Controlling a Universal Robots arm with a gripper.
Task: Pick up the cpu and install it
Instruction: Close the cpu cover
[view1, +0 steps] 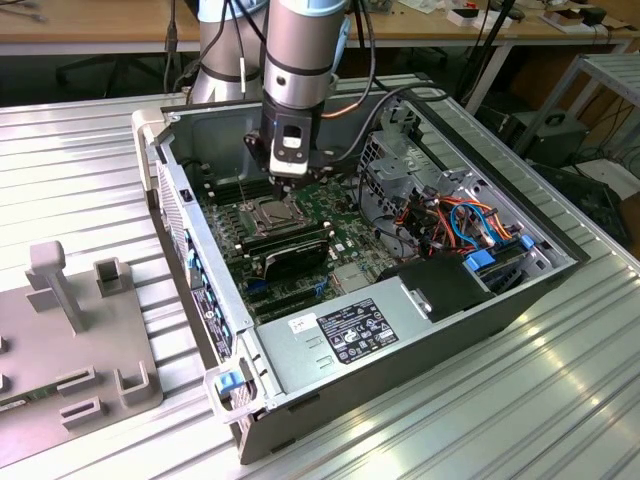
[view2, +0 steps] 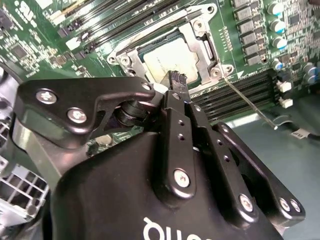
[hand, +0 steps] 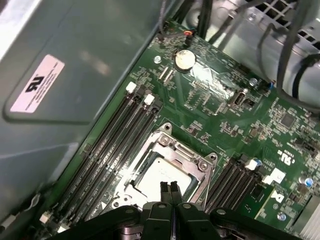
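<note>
Two fingertips of the hand (hand: 167, 189) were pressed flat together with no gap and nothing between them, so the hand was clenched and empty. In the exterior view the hand (view1: 284, 186) hung inside the open computer case (view1: 400, 330) that lay on the ribbed bench (view1: 80, 150). Directly beneath the fingertips, the cpu (hand: 160, 175) lay flat with its grey face up, inside the metal-framed socket (hand: 200, 165) of the green motherboard (hand: 225, 115). In the second wrist view the closed tips of the hand (view2: 176, 80) were at the near edge of the cpu (view2: 170, 57); whether they touched it could not be told. Rows of memory slots (hand: 115, 145) ran along both sides of the socket, out past the hand. Judging by this, the pick-up and placing were done, since the chip sat in its seat. A thin retention lever (view2: 250, 102) stuck out free beside the socket (view2: 200, 37), so clamping seemingly remained.
</note>
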